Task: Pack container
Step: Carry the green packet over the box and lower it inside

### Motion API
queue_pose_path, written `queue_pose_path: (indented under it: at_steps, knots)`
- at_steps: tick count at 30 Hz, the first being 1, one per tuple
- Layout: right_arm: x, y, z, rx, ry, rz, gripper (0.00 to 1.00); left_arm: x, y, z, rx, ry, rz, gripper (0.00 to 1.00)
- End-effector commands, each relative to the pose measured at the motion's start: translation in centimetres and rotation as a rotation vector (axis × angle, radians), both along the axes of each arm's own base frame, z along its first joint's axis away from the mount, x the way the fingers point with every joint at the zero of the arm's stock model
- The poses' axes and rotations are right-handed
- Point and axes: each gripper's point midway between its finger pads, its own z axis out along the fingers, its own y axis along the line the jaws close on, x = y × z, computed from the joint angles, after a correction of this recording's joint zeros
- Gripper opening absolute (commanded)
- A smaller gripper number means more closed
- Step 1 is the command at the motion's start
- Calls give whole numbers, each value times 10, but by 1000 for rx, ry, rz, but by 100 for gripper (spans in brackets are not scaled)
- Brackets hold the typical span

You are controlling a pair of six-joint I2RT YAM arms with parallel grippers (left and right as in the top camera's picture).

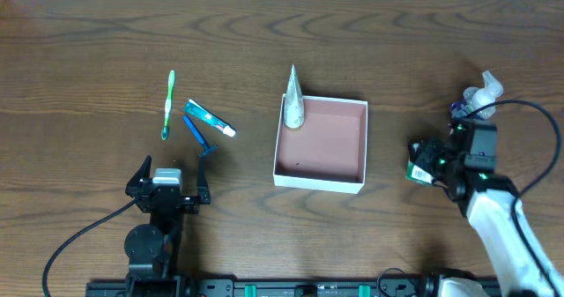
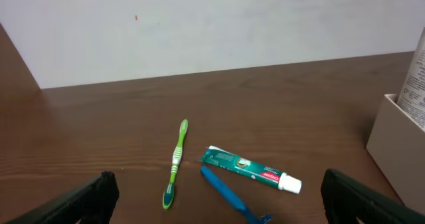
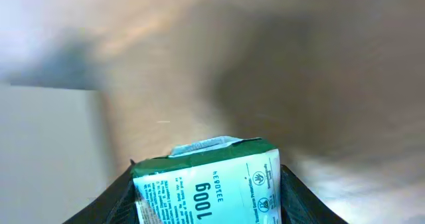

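Cardboard container sits open-topped about mid-desk, with white walls and a pink-brown floor. A silvery tapered tube leans in its far left corner, its tip poking past the far wall. Off to the right of the box, the right claw is clamped on a green packet printed "100g". Farther right and farther back stands a pale spray bottle. Left of the box lie a green-and-white toothpaste tube, a blue razor just beside it, and a green toothbrush farther left. Nearer than these, the left claw has its fingers spread wide apart, gripping nothing.
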Motion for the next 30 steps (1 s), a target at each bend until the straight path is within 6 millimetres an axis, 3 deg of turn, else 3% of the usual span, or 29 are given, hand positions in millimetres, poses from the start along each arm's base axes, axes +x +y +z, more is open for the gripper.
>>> queue_pose_path:
  at_steps: [1,7,14,21,30]
  knots:
    - [9,34,56,133,-179,142,30,-1,1,-15,-6,47,3,98]
    - [2,67,117,275,-364,237,31,-1,1,-15,-6,47,3,98]
    - [3,116,149,355,-464,340,32,-1,1,-15,-6,47,3,98]
    - [11,166,146,329,-490,352,33,-1,1,-15,-6,47,3,98]
    - [27,219,108,281,-476,304,33,-1,1,-15,-6,47,3,98]
